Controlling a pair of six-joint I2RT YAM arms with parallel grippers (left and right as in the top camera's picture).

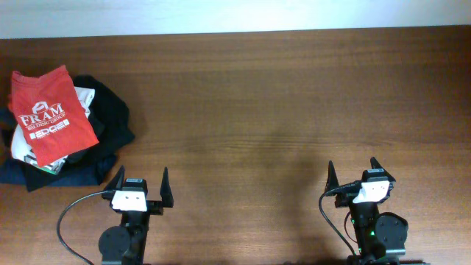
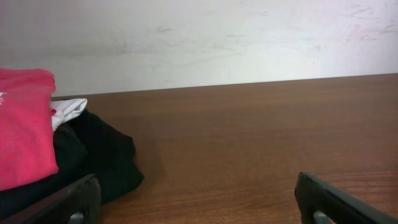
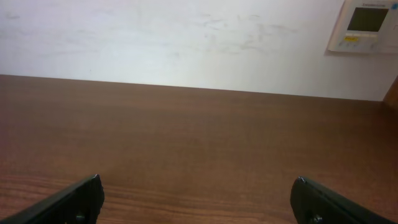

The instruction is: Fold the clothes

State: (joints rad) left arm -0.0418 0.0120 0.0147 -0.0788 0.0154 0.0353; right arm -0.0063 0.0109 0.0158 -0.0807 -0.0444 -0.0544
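The red-orange T-shirt (image 1: 48,112) with white "FRAM" lettering lies folded on top of a pile of clothes at the table's left edge. It also shows at the left of the left wrist view (image 2: 23,130). My left gripper (image 1: 140,179) is open and empty near the front edge, to the right of and in front of the pile. In its own view the left gripper (image 2: 198,198) has both fingers wide apart over bare wood. My right gripper (image 1: 352,168) is open and empty at the front right, and its own view (image 3: 198,194) shows table, white wall and a wall control panel.
Under the T-shirt lie a white garment (image 1: 82,98) and black and navy garments (image 1: 110,121), also seen in the left wrist view (image 2: 102,155). The wooden table (image 1: 280,110) runs back to a white wall. A wall control panel (image 3: 365,25) hangs at upper right.
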